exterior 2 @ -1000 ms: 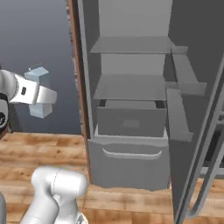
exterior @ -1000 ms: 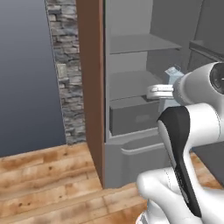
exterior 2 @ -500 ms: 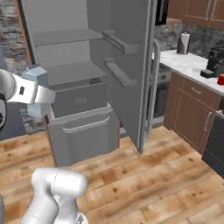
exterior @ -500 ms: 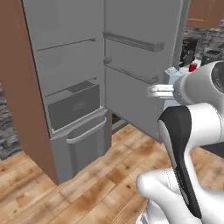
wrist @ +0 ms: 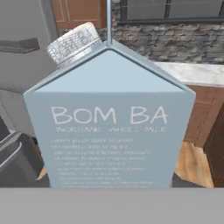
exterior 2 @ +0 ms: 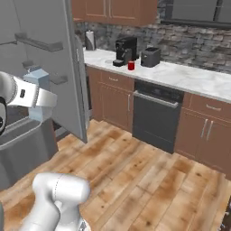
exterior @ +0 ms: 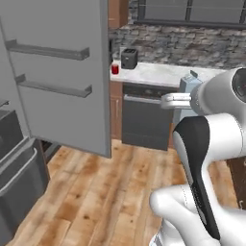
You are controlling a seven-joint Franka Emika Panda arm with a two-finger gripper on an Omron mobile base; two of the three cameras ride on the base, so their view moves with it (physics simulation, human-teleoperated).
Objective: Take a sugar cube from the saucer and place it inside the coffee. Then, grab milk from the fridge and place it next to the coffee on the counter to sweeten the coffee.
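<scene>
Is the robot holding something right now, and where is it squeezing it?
Yes, the jaws hold the milk, the pale blue carton. They appear to grip its lower body, though the exact contact spots are hidden.

Wooden plank floor [exterior 2: 149,180], stone backsplash [exterior 2: 198,45], brown cabinets [exterior 2: 113,97], dark dishwasher [exterior 2: 155,117]

The milk carton [wrist: 109,118], pale blue-grey with a gabled top and a white cap at eleven o'clock, is standing upright, off the floor, carried at the arm's end. The red coffee cup [exterior 2: 131,66] is sitting on the white marble counter [exterior 2: 189,79], just beside the black machine. The grey fridge [exterior: 57,72] is standing with its door open.
</scene>
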